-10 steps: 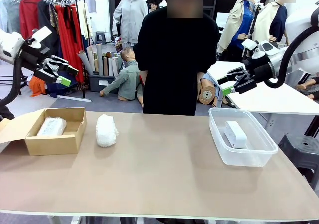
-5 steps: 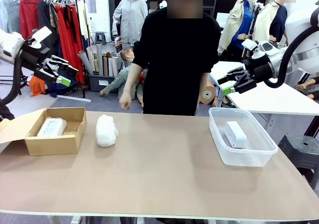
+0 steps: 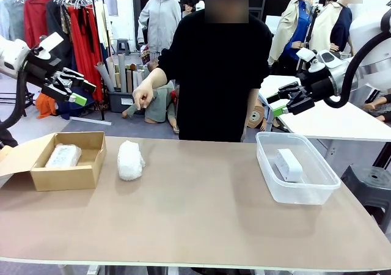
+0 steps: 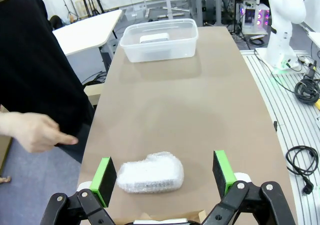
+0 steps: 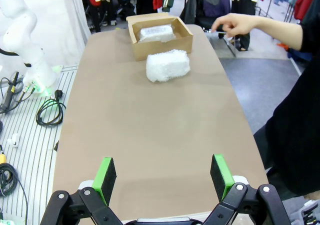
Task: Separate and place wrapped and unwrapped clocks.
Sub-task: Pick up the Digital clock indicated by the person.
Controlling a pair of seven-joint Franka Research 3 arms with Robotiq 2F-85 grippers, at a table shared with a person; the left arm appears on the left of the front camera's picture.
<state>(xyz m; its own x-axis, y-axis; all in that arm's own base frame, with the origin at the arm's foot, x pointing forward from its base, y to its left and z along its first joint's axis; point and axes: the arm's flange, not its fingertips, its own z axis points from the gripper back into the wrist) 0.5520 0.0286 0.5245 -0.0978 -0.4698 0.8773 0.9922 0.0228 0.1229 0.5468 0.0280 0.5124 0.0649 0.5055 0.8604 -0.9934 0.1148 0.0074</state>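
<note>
- Right gripper (image 5: 162, 172): fingers (image 5: 105, 174) spread wide over worktop (image 5: 145, 135).
- Bubble-wrap bundle (image 5: 167, 66) lies just right of cardboard box (image 5: 162, 47); clear-wrapped bundle (image 5: 156, 33) inside box.
- Person's hand (image 5: 235, 24) points, left of centre, beyond the table's back edge.

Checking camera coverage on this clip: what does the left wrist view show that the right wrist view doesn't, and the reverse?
Left wrist view: the open left gripper, and far down the table a clear bin holding the bare white clock. Right wrist view: the open right gripper, and a cardboard box holding the bundle in clear plastic. Both: the bubble-wrap bundle lying loose on the table, and the person's hand.
</note>
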